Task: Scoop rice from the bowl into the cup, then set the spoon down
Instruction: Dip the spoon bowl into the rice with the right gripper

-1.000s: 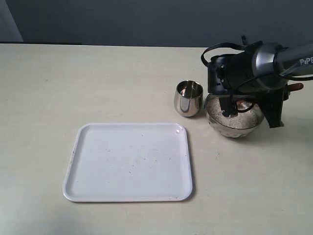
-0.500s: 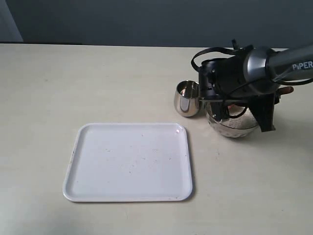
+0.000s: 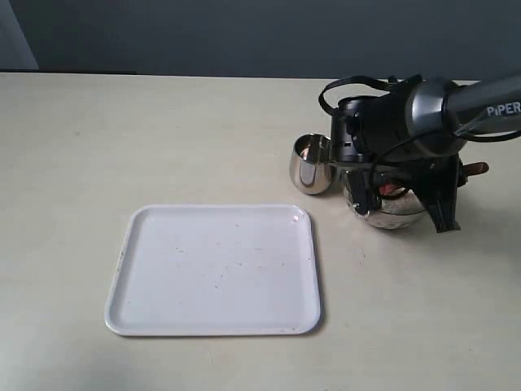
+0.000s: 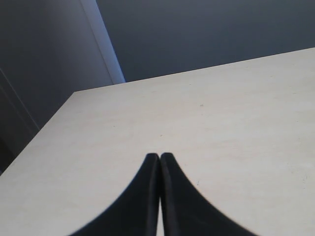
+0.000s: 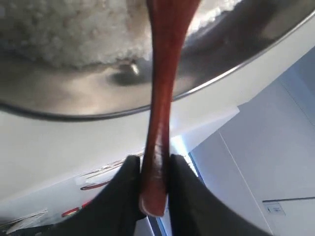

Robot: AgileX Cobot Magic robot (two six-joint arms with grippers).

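Observation:
The steel bowl stands right of centre, mostly covered by my right arm. Beside it on the left, touching or nearly so, is the small steel cup. My right gripper is shut on the handle of the reddish-brown wooden spoon. In the right wrist view the spoon runs from the gripper down into the bowl, its scoop end at the white rice. My left gripper is shut on nothing, over bare table, and does not show in the exterior view.
A white square tray lies in front of the cup and bowl, left of centre. The pale tabletop stretches left and back to a dark wall.
My right arm has shifted left toward the cup and settled lower over the bowl, hiding more of it. The spoon's handle end has dropped. The cup, tray and left gripper have not moved.

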